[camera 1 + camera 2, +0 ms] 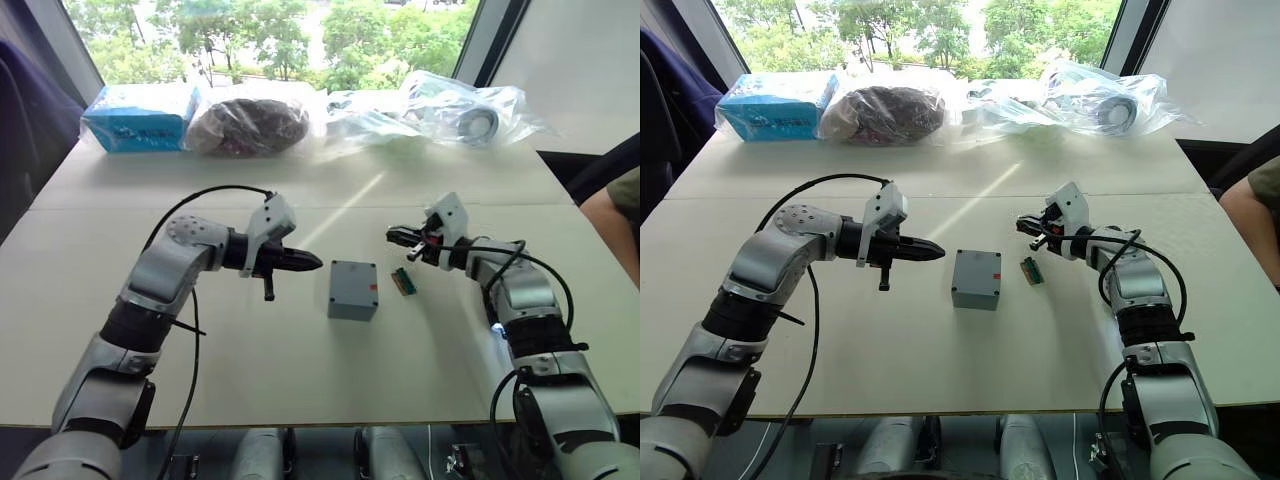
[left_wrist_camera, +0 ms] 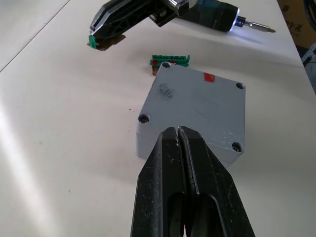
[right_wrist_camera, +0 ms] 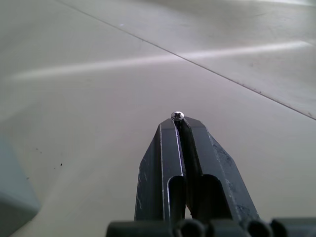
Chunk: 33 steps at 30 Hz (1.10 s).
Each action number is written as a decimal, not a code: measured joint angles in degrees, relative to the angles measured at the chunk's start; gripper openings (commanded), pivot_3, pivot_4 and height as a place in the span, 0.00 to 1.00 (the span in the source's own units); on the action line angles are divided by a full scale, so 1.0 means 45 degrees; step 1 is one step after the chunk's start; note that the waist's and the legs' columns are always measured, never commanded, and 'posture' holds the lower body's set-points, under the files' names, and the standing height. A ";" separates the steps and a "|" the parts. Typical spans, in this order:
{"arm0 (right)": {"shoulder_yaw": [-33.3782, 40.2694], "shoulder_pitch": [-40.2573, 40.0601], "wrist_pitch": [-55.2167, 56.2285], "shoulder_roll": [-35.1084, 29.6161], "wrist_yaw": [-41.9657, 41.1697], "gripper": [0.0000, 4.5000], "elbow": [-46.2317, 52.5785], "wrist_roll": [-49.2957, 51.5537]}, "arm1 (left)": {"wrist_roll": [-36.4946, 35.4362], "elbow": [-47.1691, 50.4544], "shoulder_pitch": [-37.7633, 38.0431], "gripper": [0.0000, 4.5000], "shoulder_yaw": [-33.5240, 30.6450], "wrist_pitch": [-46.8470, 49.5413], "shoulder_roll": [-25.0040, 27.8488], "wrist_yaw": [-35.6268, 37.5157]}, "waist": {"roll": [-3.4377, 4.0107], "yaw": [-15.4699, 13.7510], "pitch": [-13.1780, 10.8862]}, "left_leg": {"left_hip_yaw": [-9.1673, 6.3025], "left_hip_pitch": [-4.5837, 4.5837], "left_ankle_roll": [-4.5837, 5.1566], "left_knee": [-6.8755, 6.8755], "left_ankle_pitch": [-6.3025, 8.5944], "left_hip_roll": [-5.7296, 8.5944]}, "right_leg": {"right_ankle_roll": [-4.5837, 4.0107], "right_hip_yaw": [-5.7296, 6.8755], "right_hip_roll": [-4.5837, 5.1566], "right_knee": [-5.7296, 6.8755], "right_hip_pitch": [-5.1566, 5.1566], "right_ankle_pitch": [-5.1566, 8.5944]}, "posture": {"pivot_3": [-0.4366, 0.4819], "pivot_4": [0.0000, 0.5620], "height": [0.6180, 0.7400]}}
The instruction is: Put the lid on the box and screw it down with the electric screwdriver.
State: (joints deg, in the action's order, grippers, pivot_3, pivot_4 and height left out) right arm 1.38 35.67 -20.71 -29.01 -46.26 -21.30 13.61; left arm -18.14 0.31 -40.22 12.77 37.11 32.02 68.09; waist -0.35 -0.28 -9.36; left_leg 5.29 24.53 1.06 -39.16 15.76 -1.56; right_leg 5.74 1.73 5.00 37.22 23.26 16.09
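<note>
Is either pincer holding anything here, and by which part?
The right pincer pinches a small screw by its shank, head poking above the tips. The left pincer is shut on nothing, above the lidded box.

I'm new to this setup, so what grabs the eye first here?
The grey box sits mid-table with its lid already on. The right pincer pinches a small screw at its tips beside the box, while the shut left pincer points at it from the other side.

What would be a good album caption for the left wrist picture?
Closed left fingers hover over the lidded grey box, the electric screwdriver lying beyond.
</note>
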 measured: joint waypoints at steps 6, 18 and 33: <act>0.0325 -0.0353 -0.0377 0.0021 0.0154 0.02 0.0572 0.0279 | 0.0003 -0.0024 -0.0002 0.00 0.0012 -0.0009 -0.0043 0.0069 | 0.0000 -0.0002 0.0000 | 0.0000 0.0000 0.0001 0.0001 0.0000 0.0000 | 0.0000 0.0000 0.0000 0.0000 0.0000 0.0000 | 0.48 0.27 1.00; -0.0133 -0.0492 0.0654 0.0386 0.0750 0.02 -0.0746 -0.0499 | 0.0023 -0.0069 -0.0004 0.00 0.0127 -0.0064 -0.0162 0.0073 | 0.0000 0.0021 0.0000 | 0.0001 -0.0001 0.0000 0.0001 0.0000 0.0001 | 0.0000 -0.0001 -0.0001 0.0000 0.0000 0.0000 | 0.48 0.27 1.00; -0.0178 -0.0425 0.0783 0.0350 0.0668 0.56 -0.0991 -0.0733 | 0.0020 -0.0067 0.0008 0.00 0.0134 -0.0065 -0.0157 -0.0043 | 0.0000 0.0019 0.0000 | -0.0001 -0.0003 0.0000 0.0001 0.0000 0.0000 | 0.0000 -0.0001 -0.0001 0.0000 -0.0003 0.0000 | 0.48 0.27 1.00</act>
State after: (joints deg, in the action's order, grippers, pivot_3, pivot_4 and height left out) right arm 0.58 33.76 -17.19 -27.44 -43.26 -25.76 10.31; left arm -18.05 0.00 -40.18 13.38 36.82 31.31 67.90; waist -0.35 -0.19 -9.36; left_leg 5.28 24.52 1.05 -39.16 15.76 -1.57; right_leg 5.74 1.73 5.00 37.22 23.24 16.09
